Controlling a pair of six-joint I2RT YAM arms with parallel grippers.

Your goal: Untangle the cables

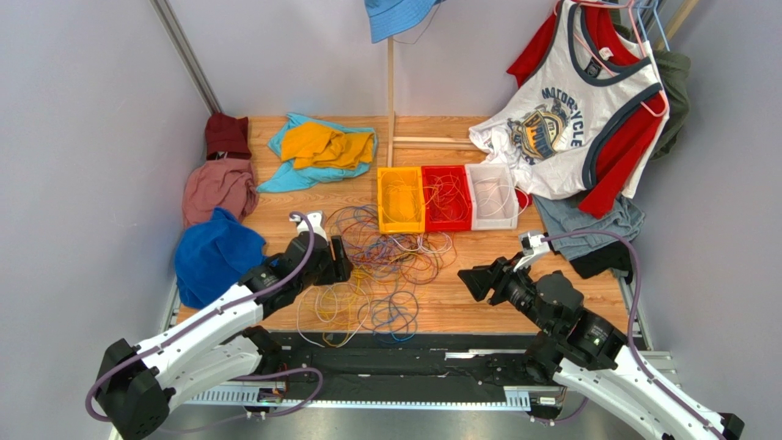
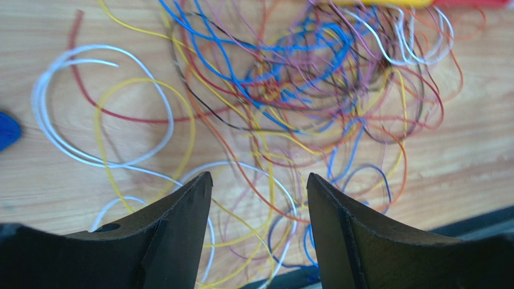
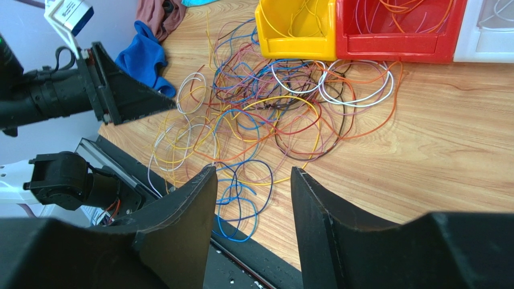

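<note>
Plainly, the cables point(image 1: 396, 268) sprawl just right of the left claw point(image 1: 338, 258), nearer it than the right claw point(image 1: 466, 280); both claws gape apart, holding nothing.

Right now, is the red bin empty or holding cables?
Holding cables: thin orange cables lie looped inside the red bin, as the right wrist view shows.

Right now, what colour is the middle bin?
Middle bin is red; right wrist view shows it best.
</note>
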